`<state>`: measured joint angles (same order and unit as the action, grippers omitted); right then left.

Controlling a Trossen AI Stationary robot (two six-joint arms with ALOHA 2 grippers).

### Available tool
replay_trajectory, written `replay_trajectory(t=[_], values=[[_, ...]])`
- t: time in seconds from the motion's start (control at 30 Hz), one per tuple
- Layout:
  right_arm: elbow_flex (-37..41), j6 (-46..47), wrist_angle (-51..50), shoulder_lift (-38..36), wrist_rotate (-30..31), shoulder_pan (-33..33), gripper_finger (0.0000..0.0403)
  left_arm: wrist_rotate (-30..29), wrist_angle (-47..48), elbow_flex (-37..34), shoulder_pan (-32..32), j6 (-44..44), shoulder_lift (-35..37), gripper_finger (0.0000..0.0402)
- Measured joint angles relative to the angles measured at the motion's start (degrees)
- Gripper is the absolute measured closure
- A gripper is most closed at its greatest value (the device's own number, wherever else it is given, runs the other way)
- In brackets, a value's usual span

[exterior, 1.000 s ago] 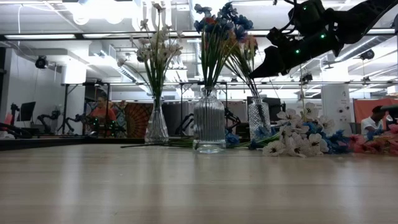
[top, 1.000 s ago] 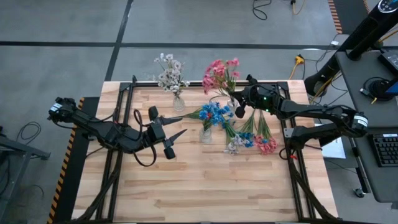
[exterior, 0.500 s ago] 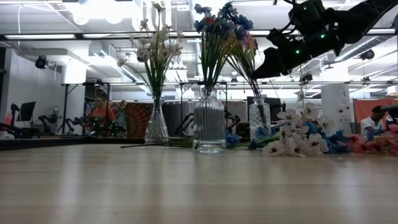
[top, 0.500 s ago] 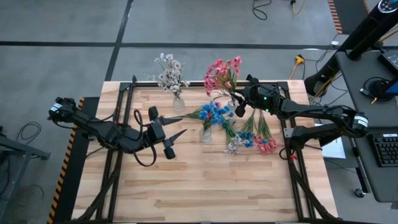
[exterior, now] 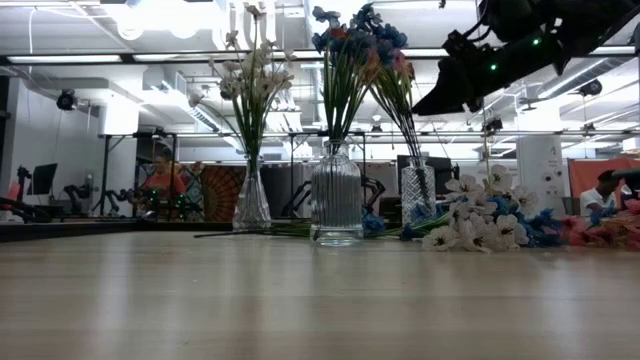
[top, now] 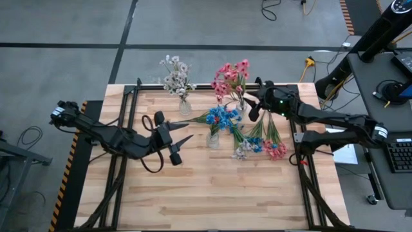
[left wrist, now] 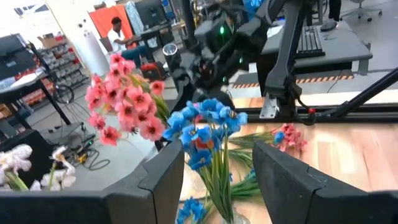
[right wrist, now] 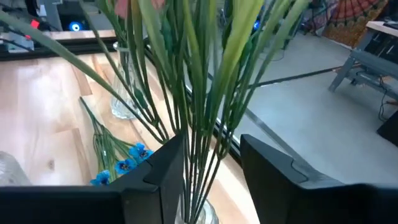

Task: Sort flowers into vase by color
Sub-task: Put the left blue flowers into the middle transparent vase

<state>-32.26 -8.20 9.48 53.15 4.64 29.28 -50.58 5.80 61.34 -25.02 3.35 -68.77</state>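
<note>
From above, three vases stand near the counter's far edge: white flowers (top: 175,77), blue flowers (top: 223,117), and pink flowers (top: 232,77) just right of the middle. The right pincer (top: 252,113) hangs just beside the pink stems. The left pincer (top: 180,144) waits part open at mid-counter.

At counter level, loose mixed flowers (exterior: 500,225) lie at the right.

The left wrist view shows the blue and pink flowers up close.

Past the right wrist, the pincer's fingers (right wrist: 158,168) stand narrowly apart around the pink flowers' stems, gripping nothing. Best lift straight clear, so no stem snags.
</note>
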Motion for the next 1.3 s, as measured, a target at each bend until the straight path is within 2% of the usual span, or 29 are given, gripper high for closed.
replay_trajectory(t=[0.2, 0.37, 0.5, 0.63, 0.83, 1.07, 1.2, 1.3], values=[[-0.49, 3.90, -4.87, -3.83, -0.09, -0.02, 0.0246, 0.03, 5.73, 0.00, 0.00, -3.64, -2.83, 0.0228], [-2.15, 7.64, -12.79, -6.96, -0.11, -0.07, 0.0250, 0.66, 11.79, 0.00, 0.00, -8.94, -5.51, 0.0228], [-2.81, 10.61, -17.49, -8.52, -0.18, -0.76, 0.0250, 8.91, 18.04, 0.00, 0.26, -14.89, -7.03, 0.0228], [-2.85, 12.84, -21.21, -9.28, -0.32, -1.80, 0.0254, 16.23, 22.11, 0.00, 0.81, -16.56, -9.94, 0.0228], [-2.87, 15.40, -25.11, -9.25, -0.66, -3.71, 0.0253, 17.52, 25.09, 0.00, 4.98, -16.41, -15.83, 0.0228], [-2.87, 15.77, -26.69, -9.25, -0.63, -4.52, 0.0257, 22.77, 23.81, -2.98, 12.47, -14.23, -19.15, 0.0228], [-2.87, 15.77, -28.40, -9.32, -0.63, -4.52, 0.0257, 24.61, 16.93, -9.56, 15.26, -11.70, -17.55, 0.0238], [-2.87, 15.77, -29.89, -9.32, -0.61, -4.52, 0.0257, 23.34, 10.73, -15.11, 15.85, -9.42, -15.29, 0.0252]])
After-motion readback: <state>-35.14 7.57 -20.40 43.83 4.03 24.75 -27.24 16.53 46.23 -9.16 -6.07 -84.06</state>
